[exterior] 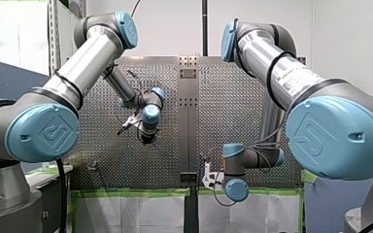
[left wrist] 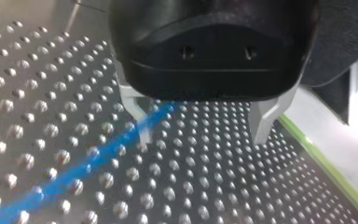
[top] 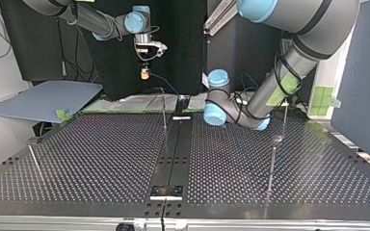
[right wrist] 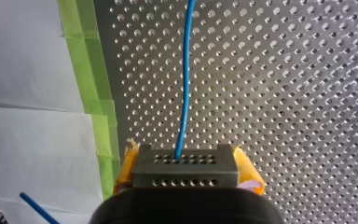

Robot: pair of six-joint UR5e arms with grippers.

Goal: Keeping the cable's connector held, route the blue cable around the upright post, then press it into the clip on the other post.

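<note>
The routing step looks barely begun. The right hand (top: 145, 73) is clamped on the connector (right wrist: 185, 169), a squared metal block with rows of small holes, pinched between soft yellow pads (right wrist: 248, 169). From it the blue cable (right wrist: 184, 93), thin, smooth and round, runs out over the perforated steel desk (top: 101, 154). The left hand (left wrist: 200, 128) hovers low with its blunt metal fingers (left wrist: 263, 119) wide apart, and the cable passes loose beside one of them. No loop shows around the slender upright post (top: 164, 113). Next, the left hand probably needs to close on the cable and lead it round that post without tugging the connector.
</note>
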